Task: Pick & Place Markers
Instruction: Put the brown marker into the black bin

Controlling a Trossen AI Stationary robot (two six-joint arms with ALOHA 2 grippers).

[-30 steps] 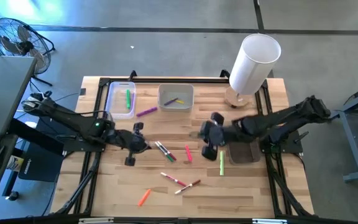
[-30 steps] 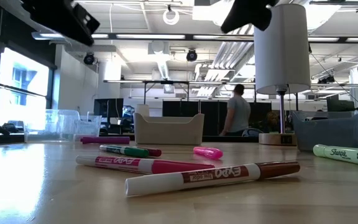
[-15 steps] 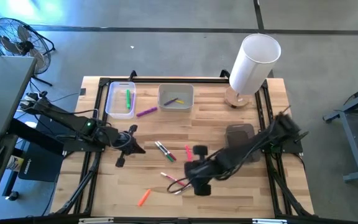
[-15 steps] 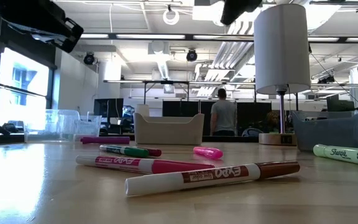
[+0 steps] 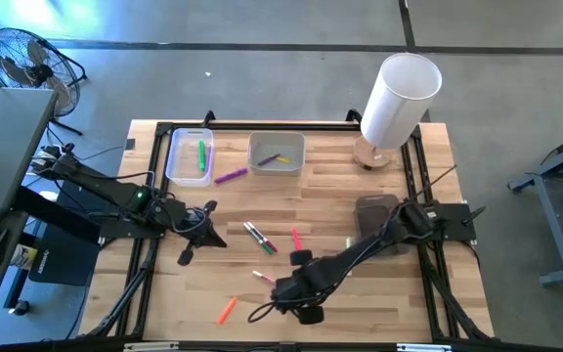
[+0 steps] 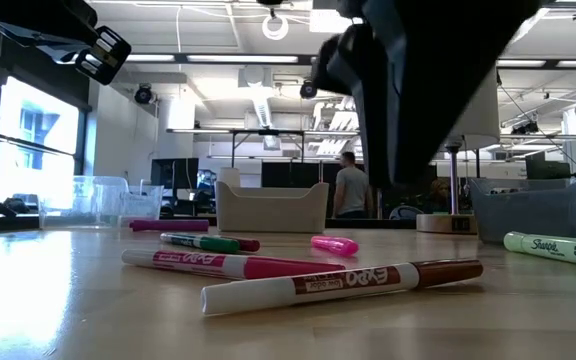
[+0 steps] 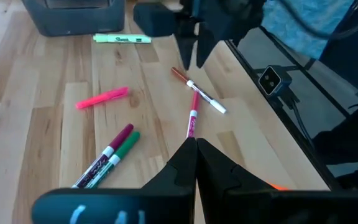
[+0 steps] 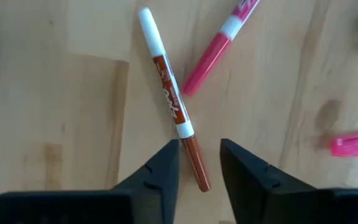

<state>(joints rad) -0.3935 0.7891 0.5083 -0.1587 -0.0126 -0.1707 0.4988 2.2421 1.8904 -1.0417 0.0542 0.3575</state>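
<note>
My right gripper (image 8: 199,154) hangs open over the brown end of a white-and-brown marker (image 8: 169,93) that lies flat near the table's front. One finger stands on each side of that end, above it; the low view shows the gripper (image 6: 413,150) clear of the marker (image 6: 338,282). A pink-and-white marker (image 8: 213,53) lies beside it. A pink highlighter (image 7: 101,98), a green and a maroon marker (image 7: 114,152), an orange one (image 5: 226,311) and a purple one (image 5: 230,177) lie scattered. My left gripper (image 7: 196,146) is shut, raised at the table's left (image 5: 186,256).
At the back stand a clear bin (image 5: 191,156) holding a green marker, a grey tray (image 5: 277,152) with markers and a tall white cylinder (image 5: 399,98). A dark bin (image 5: 379,210) sits at the right, with a light-green highlighter (image 7: 122,38) in front of it.
My right gripper has swung from the table's middle right toward the near edge and leftward, and has come down over the white-and-brown marker. My left gripper has drifted a little toward the table's left edge. No marker has moved.
</note>
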